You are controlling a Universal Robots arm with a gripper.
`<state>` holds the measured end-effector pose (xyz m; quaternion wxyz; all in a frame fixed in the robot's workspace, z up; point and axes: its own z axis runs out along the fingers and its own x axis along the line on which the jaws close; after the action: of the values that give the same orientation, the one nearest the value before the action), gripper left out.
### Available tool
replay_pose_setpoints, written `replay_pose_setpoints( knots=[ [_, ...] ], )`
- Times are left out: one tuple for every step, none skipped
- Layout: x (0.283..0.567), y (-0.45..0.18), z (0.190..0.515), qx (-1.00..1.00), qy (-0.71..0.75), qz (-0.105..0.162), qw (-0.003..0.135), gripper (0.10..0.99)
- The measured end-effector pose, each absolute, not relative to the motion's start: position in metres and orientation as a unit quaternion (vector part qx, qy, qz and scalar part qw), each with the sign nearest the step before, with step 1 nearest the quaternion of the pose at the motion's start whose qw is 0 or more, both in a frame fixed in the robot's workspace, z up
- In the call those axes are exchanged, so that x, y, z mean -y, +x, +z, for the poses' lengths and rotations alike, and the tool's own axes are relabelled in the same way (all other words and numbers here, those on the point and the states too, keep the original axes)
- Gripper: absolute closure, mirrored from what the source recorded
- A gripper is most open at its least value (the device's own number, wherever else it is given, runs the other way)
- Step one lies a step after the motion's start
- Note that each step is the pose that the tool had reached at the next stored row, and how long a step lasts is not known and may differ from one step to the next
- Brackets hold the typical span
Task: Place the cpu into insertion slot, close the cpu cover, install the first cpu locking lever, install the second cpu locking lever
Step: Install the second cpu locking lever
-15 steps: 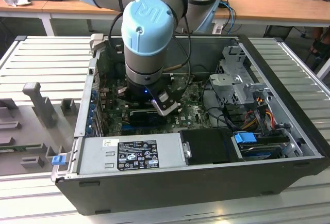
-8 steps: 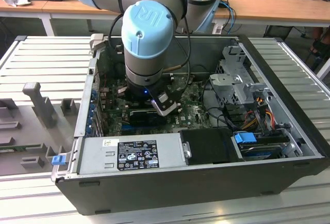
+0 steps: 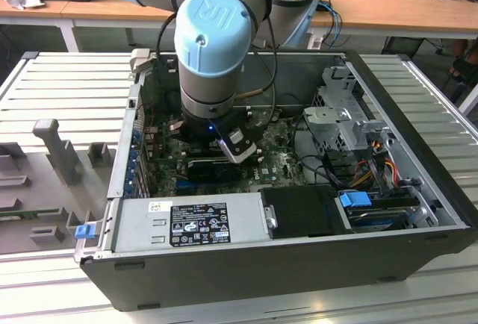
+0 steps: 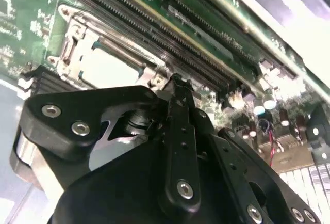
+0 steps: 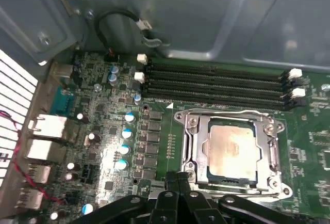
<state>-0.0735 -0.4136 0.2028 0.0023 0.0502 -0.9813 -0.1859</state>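
The cpu point(image 5: 232, 152), a pale silvery-beige square, lies seated in the insertion slot point(image 5: 207, 131) on the green motherboard. The cpu cover point(image 5: 198, 149), a silver metal frame, lies flat around it. A thin lever rod point(image 5: 227, 111) runs along the socket's side toward the RAM slots. My gripper point(image 5: 177, 180) is shut with its black fingertips point(image 5: 170, 182) pressed together right at the socket's corner, nothing visibly between them. In the second wrist view the gripper point(image 4: 175, 82) tapers to a point beside the cpu point(image 4: 108, 70). The exterior view has the gripper point(image 3: 218, 151) reaching down inside the open computer case.
Long black RAM slots point(image 5: 216, 82) run beside the socket. Capacitors point(image 5: 126, 133) and rear port blocks point(image 5: 49, 126) stand on the other side. The grey power supply point(image 3: 187, 219), a drive cage point(image 3: 343, 115) and coloured cables point(image 3: 373, 152) crowd the case.
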Motion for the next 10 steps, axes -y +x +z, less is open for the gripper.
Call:
replay_pose_setpoints(
  knots=[
    [0.414,-0.074,0.208,0.981,0.05,-0.186,0.002,0.98],
    [0.414,-0.074,0.211,0.981,0.05,-0.186,0.002,0.98],
    [0.414,-0.074,0.213,0.981,0.05,-0.186,0.002,0.98],
    [0.414,-0.074,0.215,0.981,0.05,-0.186,0.002,0.98],
    [0.414,-0.074,0.218,0.981,0.05,-0.186,0.002,0.98],
    [0.414,-0.074,0.219,0.981,0.05,-0.186,0.002,0.98],
    [0.414,-0.074,0.221,0.981,0.05,-0.186,0.002,0.98],
    [0.414,-0.074,0.223,0.981,0.05,-0.186,0.003,0.98],
    [0.414,-0.074,0.225,0.981,0.05,-0.186,0.003,0.98],
    [0.414,-0.074,0.225,0.981,0.05,-0.186,0.003,0.98]
  ],
)
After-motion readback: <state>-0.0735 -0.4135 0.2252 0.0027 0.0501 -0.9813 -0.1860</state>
